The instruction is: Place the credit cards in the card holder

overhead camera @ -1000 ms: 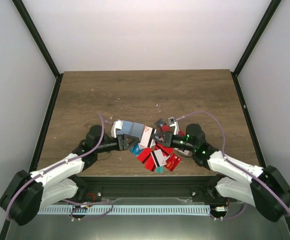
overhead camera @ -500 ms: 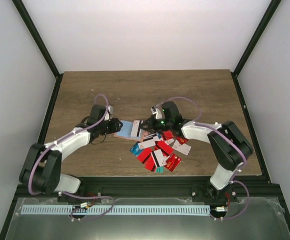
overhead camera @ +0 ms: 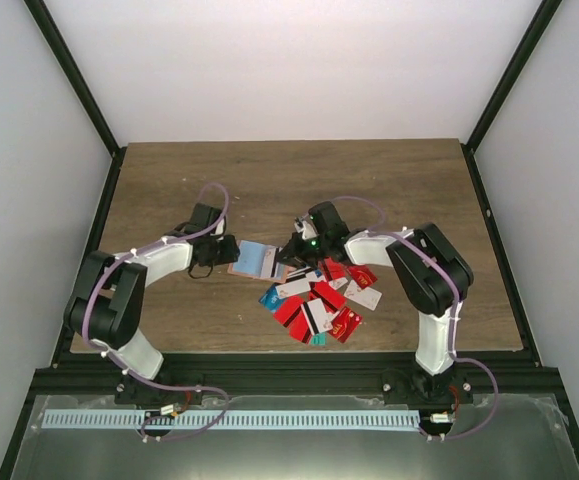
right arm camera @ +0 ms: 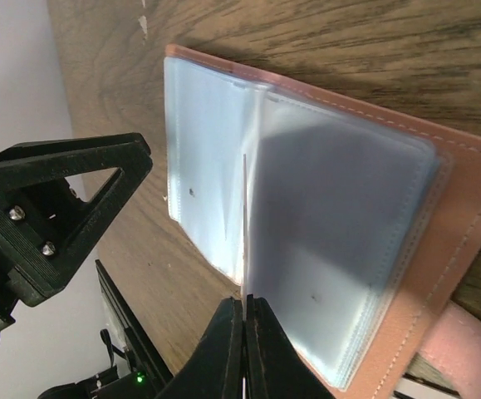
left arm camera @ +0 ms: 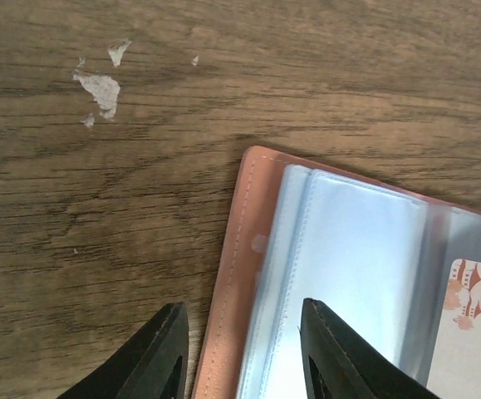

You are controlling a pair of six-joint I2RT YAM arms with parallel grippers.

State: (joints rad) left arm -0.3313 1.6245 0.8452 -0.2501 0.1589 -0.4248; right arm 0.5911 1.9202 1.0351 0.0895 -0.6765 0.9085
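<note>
The card holder (overhead camera: 254, 258) lies open on the table, a salmon cover (right arm camera: 464, 208) with clear plastic sleeves (left arm camera: 356, 249). My left gripper (overhead camera: 227, 250) is open at its left edge, one finger over the wood and the other over a sleeve, the cover's edge (left arm camera: 240, 216) between them (left arm camera: 242, 304). My right gripper (overhead camera: 291, 256) (right arm camera: 245, 298) is shut on a thin white credit card (right arm camera: 245, 224), held edge-on over the sleeves near the middle fold. More credit cards (overhead camera: 319, 300), mostly red, lie in a loose pile to the holder's right.
The card in the right gripper has a cartoon print (left arm camera: 473, 332). Small white flecks (left arm camera: 99, 83) mark the wood beyond the holder. The left gripper's black frame (right arm camera: 57, 216) stands close to the holder's far edge in the right wrist view.
Both arms have shifted their pose above the table. The right gripper has edged left with its card over the holder. The left jaws have narrowed slightly at the holder's edge.
</note>
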